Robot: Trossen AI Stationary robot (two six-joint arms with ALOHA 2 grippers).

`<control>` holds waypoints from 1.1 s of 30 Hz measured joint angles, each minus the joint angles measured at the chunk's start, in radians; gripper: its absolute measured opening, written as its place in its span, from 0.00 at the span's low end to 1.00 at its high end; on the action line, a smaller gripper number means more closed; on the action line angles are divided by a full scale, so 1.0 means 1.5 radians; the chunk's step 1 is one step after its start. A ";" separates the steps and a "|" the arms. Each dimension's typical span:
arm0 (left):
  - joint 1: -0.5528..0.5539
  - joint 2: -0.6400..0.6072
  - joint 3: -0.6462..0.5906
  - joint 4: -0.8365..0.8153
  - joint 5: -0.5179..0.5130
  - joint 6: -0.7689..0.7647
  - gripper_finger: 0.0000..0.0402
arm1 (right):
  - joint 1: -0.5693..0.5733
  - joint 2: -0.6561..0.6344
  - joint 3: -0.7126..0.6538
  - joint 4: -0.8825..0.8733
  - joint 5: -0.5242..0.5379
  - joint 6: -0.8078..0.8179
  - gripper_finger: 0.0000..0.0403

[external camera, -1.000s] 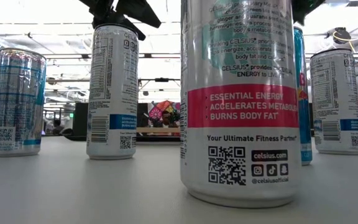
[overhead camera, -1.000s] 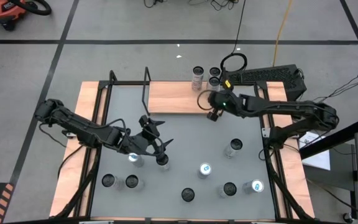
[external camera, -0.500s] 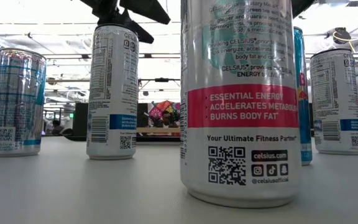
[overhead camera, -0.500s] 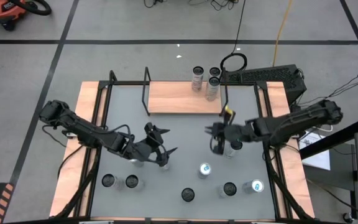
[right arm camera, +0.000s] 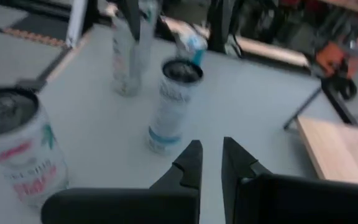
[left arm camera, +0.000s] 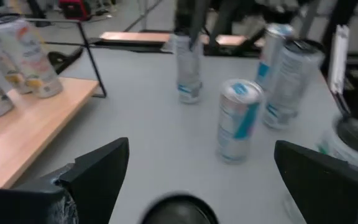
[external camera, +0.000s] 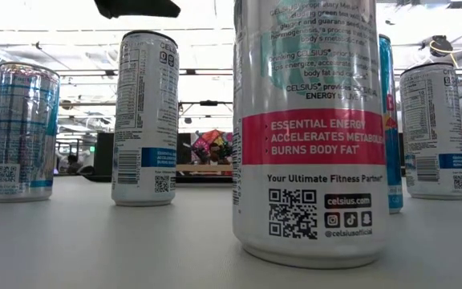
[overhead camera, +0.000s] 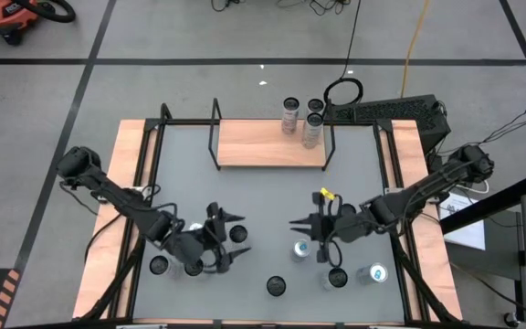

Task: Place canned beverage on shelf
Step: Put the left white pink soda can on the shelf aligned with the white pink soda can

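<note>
standing on the far right end of the shelf [overhead camera: 268,143] are three cans [overhead camera: 300,117], well apart from both arms. on the grey tabletop [overhead camera: 272,196] nearer the front, the left gripper [overhead camera: 223,239] has its fingers [left arm camera: 98,174] spread wide with nothing between them; a dark-topped can [overhead camera: 237,234] sits in the gap below them, seemingly untouched, and two more cans [overhead camera: 193,267] stand just behind the fingers. the right gripper [overhead camera: 307,227] has its fingers [right arm camera: 191,163] pressed together and empty, pointing toward the left gripper; a silver-topped can [overhead camera: 301,249] stands just beside them and a dark-topped one [overhead camera: 337,277] a little farther.
</note>
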 joint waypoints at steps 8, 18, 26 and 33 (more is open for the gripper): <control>-0.055 -0.027 0.064 -0.189 0.010 -0.118 0.99 | 0.032 0.001 0.000 0.056 0.000 -0.051 0.00; -0.065 -0.027 0.068 -0.207 -0.004 -0.122 0.99 | 0.038 0.000 0.000 0.036 -0.003 -0.034 0.00; -0.069 -0.027 0.068 -0.199 0.005 -0.140 0.99 | 0.047 0.000 0.000 0.034 -0.005 -0.015 0.00; -0.071 -0.027 0.094 -0.223 0.080 -0.140 0.99 | 0.068 0.000 0.000 0.031 -0.005 -0.014 0.00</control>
